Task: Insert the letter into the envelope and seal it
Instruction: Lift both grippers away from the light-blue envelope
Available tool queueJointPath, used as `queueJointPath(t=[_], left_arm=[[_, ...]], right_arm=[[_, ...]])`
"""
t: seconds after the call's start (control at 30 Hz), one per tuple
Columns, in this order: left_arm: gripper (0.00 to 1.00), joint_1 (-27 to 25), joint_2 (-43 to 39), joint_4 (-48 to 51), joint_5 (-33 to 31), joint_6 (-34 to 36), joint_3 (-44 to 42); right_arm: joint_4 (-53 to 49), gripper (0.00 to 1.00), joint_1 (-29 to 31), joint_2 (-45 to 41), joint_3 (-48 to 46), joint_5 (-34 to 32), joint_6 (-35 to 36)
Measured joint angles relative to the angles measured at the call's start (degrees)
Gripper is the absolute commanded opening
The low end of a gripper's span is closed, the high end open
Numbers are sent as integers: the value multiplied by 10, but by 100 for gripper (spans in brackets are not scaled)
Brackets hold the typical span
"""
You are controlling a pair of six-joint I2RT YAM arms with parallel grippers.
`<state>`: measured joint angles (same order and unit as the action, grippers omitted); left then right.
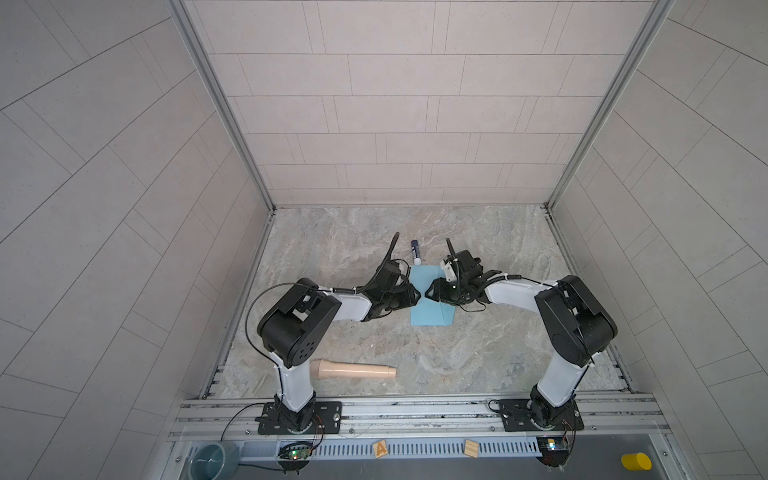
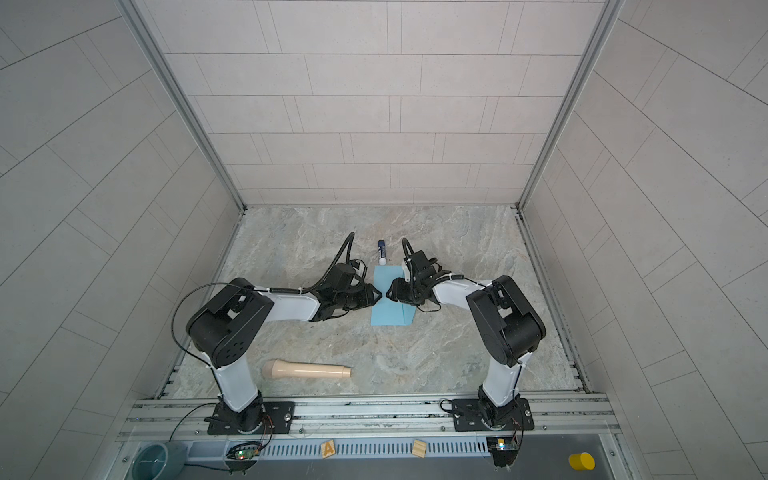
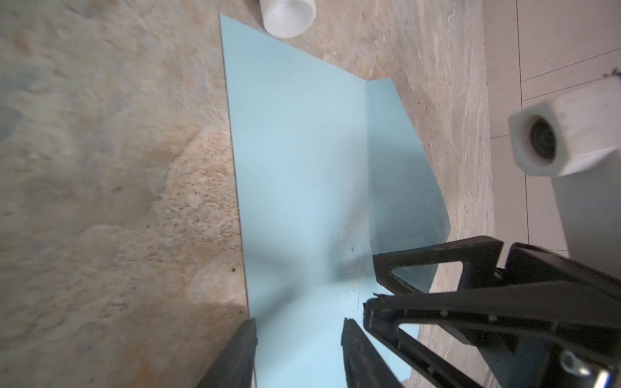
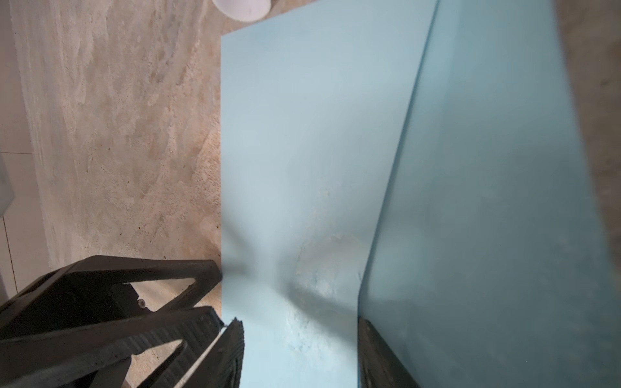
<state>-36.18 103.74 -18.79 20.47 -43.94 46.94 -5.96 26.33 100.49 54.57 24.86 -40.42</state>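
The light blue envelope point(image 1: 428, 316) point(image 2: 388, 316) lies mid-table, its long side running away from me. In the wrist views its flap point(image 3: 400, 174) point(image 4: 497, 188) stands half raised along one long edge. My left gripper point(image 1: 417, 293) point(image 3: 299, 322) is open, fingers spread just over the envelope's body. My right gripper point(image 1: 429, 294) point(image 4: 299, 322) faces it tip to tip, also open, one finger point(image 4: 376, 356) against the raised flap's fold. Neither holds anything. The letter does not show in any view.
A glue stick point(image 1: 416, 251) point(image 3: 289, 16) lies just beyond the envelope's far end. A beige tapered cylinder point(image 1: 353, 369) lies near the front left by the left arm's base. Tiled walls close in the table on three sides.
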Motion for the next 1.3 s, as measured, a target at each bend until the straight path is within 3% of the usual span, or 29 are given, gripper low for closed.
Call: queueJointPath(t=[0.4,0.5,0.53,0.7,0.93,1.3], left_arm=[[74,0,-204,183,-90,127,35],[79,0,-267,210,-122,167,40],[85,0,-290,218,-135,181,40],[97,0,-387,231,-185,232,22],[100,2,-453,261,-216,270,11],[100,8,-490,278,-235,257,-33]], right_arm=[[-129,60,-8,-149,84,-79,96],[-141,73,-10,-185,98,-107,130],[-145,77,-12,-195,100,-115,141],[-179,87,-17,-215,116,-159,198],[-214,99,-32,-214,144,-185,249],[-235,99,-51,-164,201,-220,289]])
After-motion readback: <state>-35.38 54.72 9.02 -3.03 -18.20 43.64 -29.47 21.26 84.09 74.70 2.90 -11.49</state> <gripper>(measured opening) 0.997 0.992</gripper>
